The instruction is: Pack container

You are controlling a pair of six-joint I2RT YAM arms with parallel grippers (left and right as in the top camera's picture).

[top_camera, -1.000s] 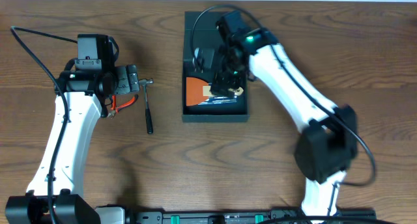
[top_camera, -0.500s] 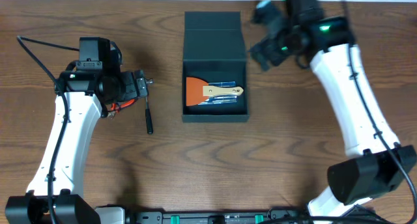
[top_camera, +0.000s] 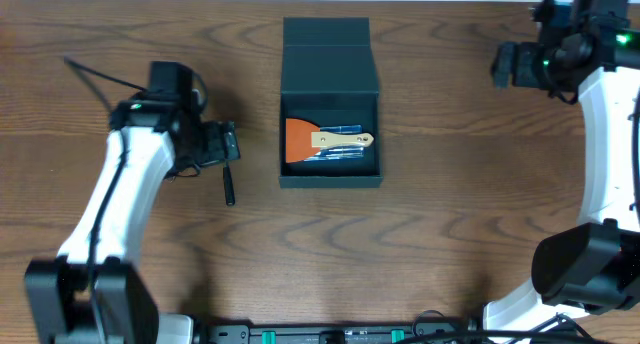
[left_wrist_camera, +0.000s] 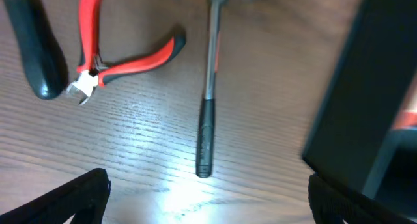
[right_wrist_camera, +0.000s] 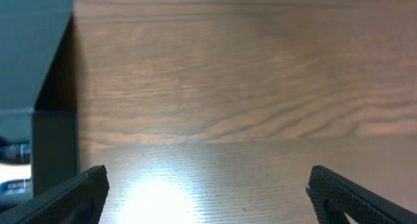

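The dark teal container [top_camera: 330, 176] sits open at the table's middle, its flap lid [top_camera: 327, 44] folded back. Inside lie an orange scraper with a wooden handle [top_camera: 300, 139] and a blue case [top_camera: 345, 156]. My left gripper [top_camera: 228, 144] is open and empty over a small hammer [top_camera: 228, 184]. In the left wrist view [left_wrist_camera: 208, 211] the hammer [left_wrist_camera: 207, 107] lies just ahead of it, with the container's wall [left_wrist_camera: 365, 107] to the right. My right gripper [top_camera: 505, 66] is open and empty, well right of the container; its wrist view [right_wrist_camera: 208, 204] shows the container's corner [right_wrist_camera: 32, 87] at the left.
Red-handled pliers [left_wrist_camera: 111, 55] and a black-handled tool [left_wrist_camera: 36, 55] lie on the wood left of the hammer. In the overhead view the pliers [top_camera: 180, 170] are mostly hidden under my left arm. Bare wood lies under the right gripper.
My right gripper has lifted out of the container and swung far to the right, empty. My left arm has shifted right, bringing its gripper over the hammer. The scraper stays in the container.
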